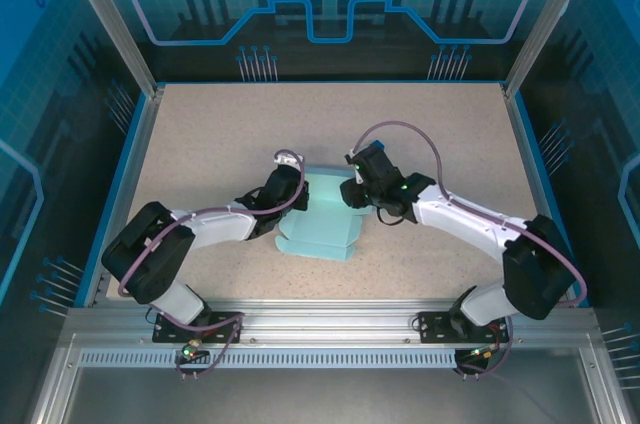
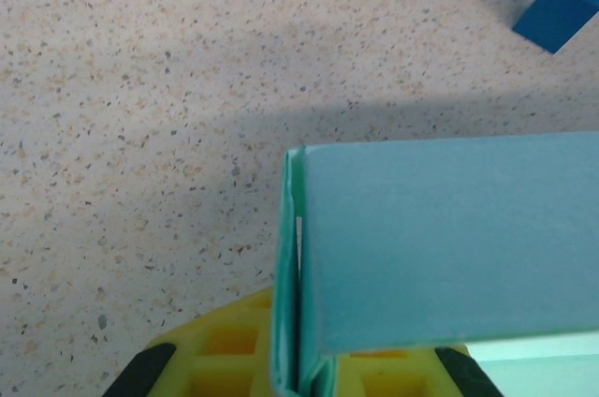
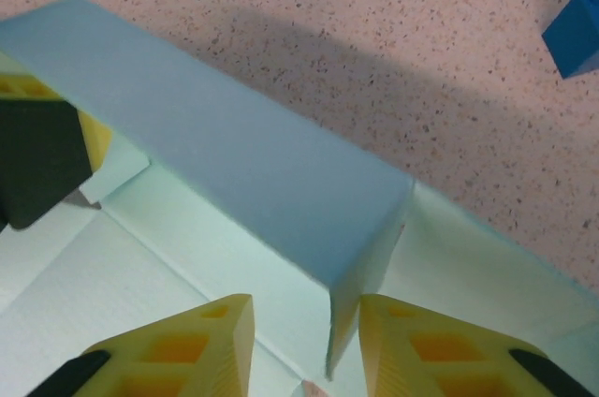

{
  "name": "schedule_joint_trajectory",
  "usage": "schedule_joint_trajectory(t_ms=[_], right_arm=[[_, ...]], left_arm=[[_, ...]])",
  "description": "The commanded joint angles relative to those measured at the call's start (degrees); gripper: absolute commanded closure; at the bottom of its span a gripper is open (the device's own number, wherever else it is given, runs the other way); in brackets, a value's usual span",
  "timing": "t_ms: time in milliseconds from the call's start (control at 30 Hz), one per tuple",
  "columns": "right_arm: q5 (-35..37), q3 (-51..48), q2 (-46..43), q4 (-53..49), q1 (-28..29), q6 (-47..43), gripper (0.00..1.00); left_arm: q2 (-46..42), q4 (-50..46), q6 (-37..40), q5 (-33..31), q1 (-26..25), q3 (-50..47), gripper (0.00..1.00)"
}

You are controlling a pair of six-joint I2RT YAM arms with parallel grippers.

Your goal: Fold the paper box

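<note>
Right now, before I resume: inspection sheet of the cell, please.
Surface: speckled beige table, flat.
Job's things: paper box, pale blue card, partly folded, one long wall raised, at table centre.
Clutter: small dark blue cube on the table, apart from the box.
Grippers: left gripper shut on an upright edge of the box; right gripper open, jaws astride the raised wall's end.
Cables: a mauve cable loops over each wrist.
Surroundings: blue printed panels around the table, aluminium frame along the near edge.
</note>
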Motion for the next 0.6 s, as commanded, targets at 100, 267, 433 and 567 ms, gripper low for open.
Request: schedule_joint_trajectory(t_ms=[100,267,433,567], right_arm=[[-0.58,-7.41,-6.66,-1.05,-0.31,4.71,0.55],[0.78,-12.51,-8.97,0.76,-1.97,8.30,0.50],[1.99,-13.34,-9.24,1.84,-2.51,9.84,0.48],[-0.24,-13.93,-8.86,3.90,-4.12,10.54,0.47]], left_arm=[[-3.43,0.55,-0.65,-1.11,-0.55,1.90,1.00],[-3.82,0.64,-0.71,-0.55,-0.59,1.82,1.00],[-3.76,1.12,-0.78,-0.15,-0.57,1.53,1.00],[-3.89,1.64,-0.75,0.07,-0.56,1.23,1.00]])
